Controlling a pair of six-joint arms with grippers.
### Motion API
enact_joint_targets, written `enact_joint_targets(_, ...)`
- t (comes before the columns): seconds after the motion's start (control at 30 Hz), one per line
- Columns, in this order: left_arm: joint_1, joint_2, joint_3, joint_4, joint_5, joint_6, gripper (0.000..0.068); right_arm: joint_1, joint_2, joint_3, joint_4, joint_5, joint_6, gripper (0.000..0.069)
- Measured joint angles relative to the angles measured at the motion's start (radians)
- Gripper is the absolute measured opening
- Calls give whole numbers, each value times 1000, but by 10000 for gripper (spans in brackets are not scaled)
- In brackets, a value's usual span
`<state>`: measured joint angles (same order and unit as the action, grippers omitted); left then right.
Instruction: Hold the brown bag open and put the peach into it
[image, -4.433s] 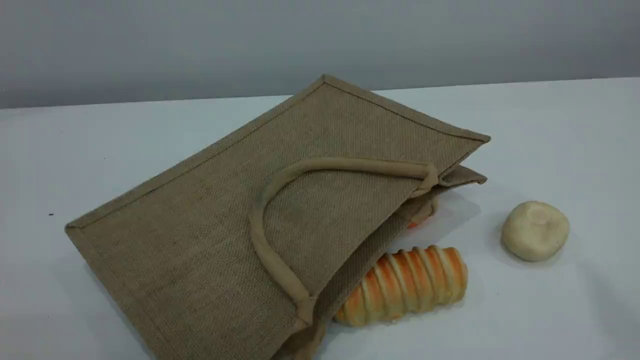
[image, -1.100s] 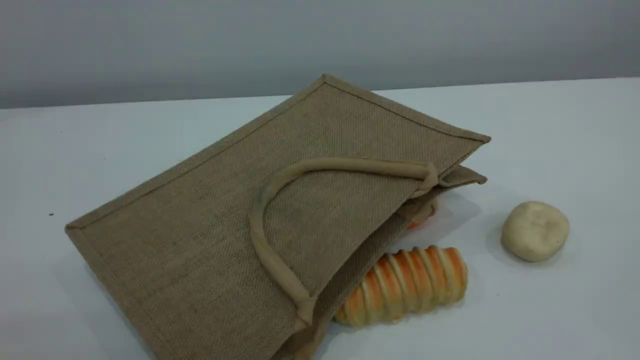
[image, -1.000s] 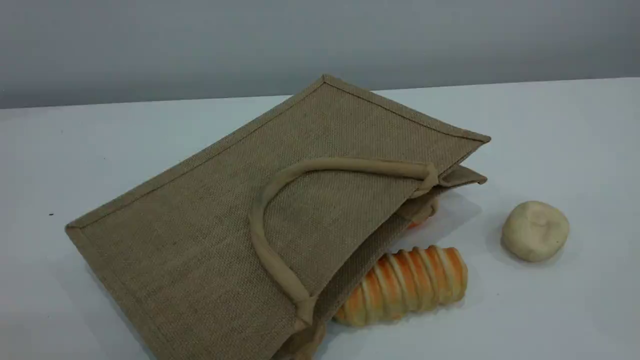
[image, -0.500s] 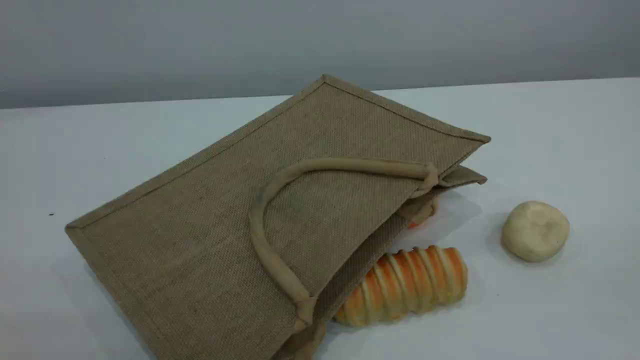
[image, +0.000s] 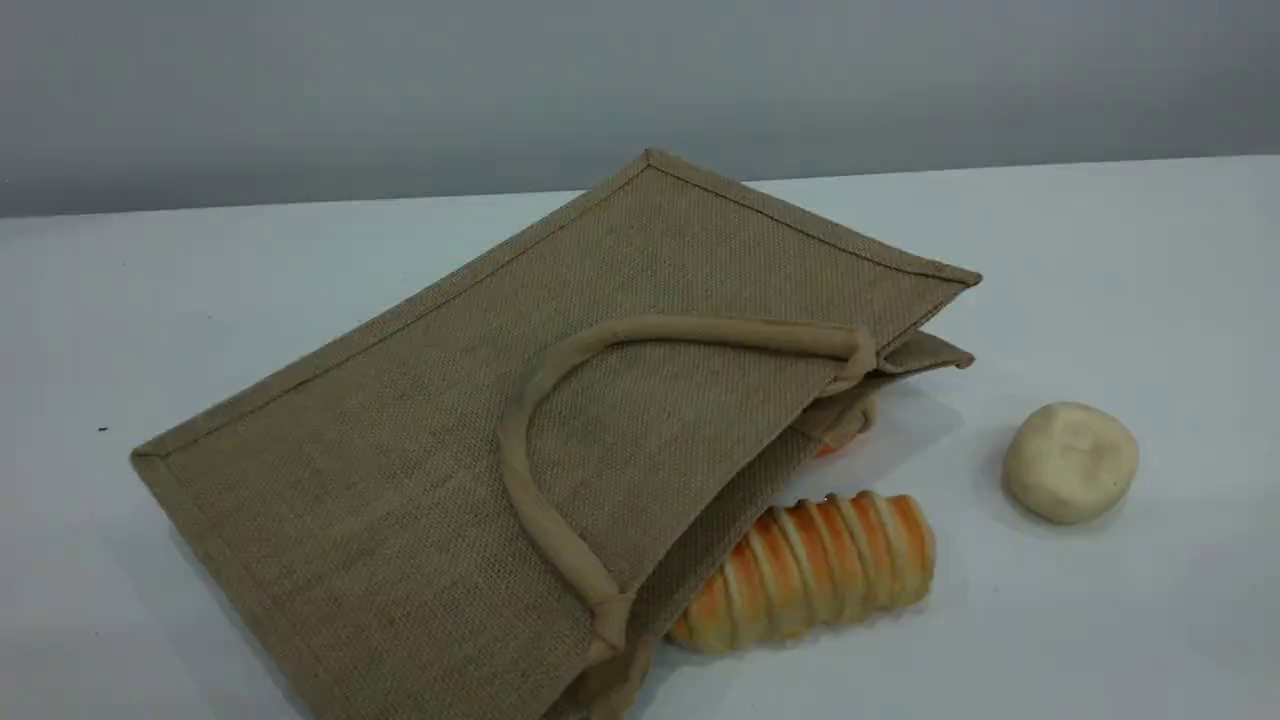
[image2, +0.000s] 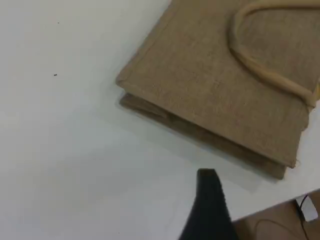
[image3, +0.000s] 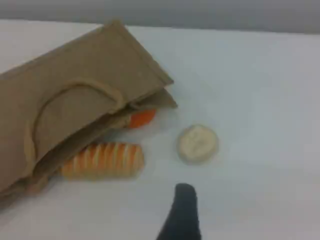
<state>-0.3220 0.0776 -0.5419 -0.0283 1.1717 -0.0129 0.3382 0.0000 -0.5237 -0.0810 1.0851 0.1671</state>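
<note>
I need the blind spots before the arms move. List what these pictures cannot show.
- Orange thing at the brown bag mouth: mostly hidden by the flap in the scene view, blurred in the right wrist view; no peach identifiable.
- Bag interior: covered by its top panel.
- Each pincer: only one fingertip shows at the wrist views' bottom edge.
- Bag's near corner: cut off.

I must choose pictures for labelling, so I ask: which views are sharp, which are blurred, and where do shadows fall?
Scene view: sharp, soft even light, the bag throws a faint shadow on the table. Left wrist view: slightly soft, its fingertip dark and blurred. Right wrist view: the most blurred; the bread roll loses detail.
</note>
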Motion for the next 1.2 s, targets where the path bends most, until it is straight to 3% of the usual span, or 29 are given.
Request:
enact_joint_targets(0.7,0,0,0,0,2,0,469,0,0,18,5,-18,-18,573)
enact_joint_targets(0.97,1,0,0,0,1,0,469,-88,0,18,5,-17,-17,573)
enact_joint_targets(1.03,25,0,0,0,1,0,469,-124,0,18,5,-17,-17,573)
enact_joint_targets(1.2,151,0,0,0,1,0,469,-245,0,18,5,-17,-14,573)
